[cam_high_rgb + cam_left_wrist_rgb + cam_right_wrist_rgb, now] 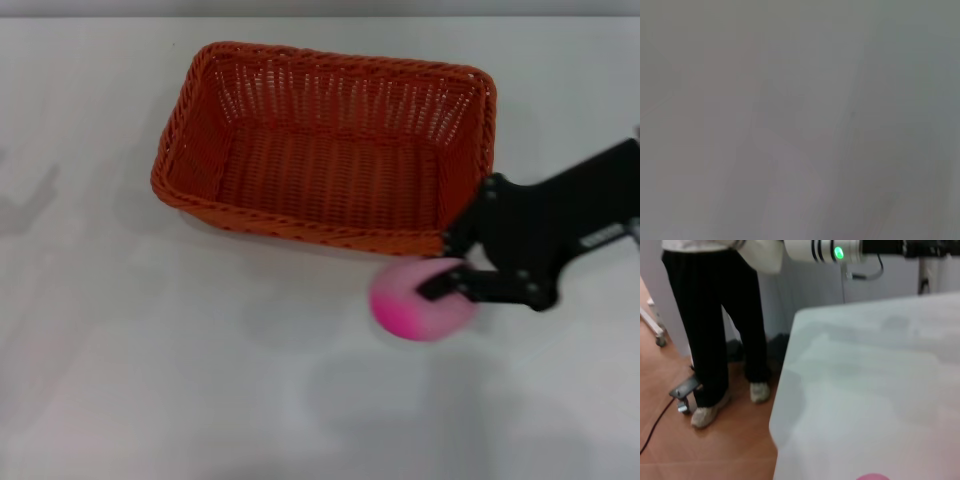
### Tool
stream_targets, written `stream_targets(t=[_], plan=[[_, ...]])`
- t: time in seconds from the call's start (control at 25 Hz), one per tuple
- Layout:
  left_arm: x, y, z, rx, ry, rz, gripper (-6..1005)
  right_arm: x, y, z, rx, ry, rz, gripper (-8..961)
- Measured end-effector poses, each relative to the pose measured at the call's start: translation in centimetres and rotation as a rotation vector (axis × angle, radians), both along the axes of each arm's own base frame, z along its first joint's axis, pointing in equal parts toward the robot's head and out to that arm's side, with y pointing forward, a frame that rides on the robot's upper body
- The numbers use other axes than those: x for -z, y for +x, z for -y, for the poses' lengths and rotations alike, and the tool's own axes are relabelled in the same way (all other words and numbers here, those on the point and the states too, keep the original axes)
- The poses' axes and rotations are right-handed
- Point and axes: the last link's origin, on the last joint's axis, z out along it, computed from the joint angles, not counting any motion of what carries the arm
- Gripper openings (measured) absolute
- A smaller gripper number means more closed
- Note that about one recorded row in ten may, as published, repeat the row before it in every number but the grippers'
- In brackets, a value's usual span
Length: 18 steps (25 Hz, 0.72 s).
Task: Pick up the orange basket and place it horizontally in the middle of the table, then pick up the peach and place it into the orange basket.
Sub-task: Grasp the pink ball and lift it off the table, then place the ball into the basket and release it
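The orange basket (pixel 325 145) lies lengthwise across the middle of the white table (pixel 150 380), open side up and empty. The pink peach (pixel 415 305) is just in front of the basket's near right corner. My right gripper (pixel 437 289) comes in from the right and is shut on the peach, with one black finger (pixel 445 282) lying across its top. Only a pink sliver of the peach (pixel 872 476) shows in the right wrist view. My left gripper is out of view; the left wrist view shows only a plain grey surface.
The right wrist view shows the table's edge (pixel 782 405) and a person's legs (pixel 725 340) standing on the wooden floor beside it. A white arm segment with a green light (pixel 839 252) hangs above that end.
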Motion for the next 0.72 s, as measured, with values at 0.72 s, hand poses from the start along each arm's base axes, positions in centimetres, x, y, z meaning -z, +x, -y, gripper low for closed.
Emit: stream_targets(t=[0.72], plan=[[0.0, -0.2, 0.0, -0.011, 0.009, 0.0, 785, 3.1, -1.9, -8.6, 0.1, 0.379, -0.184, 97]])
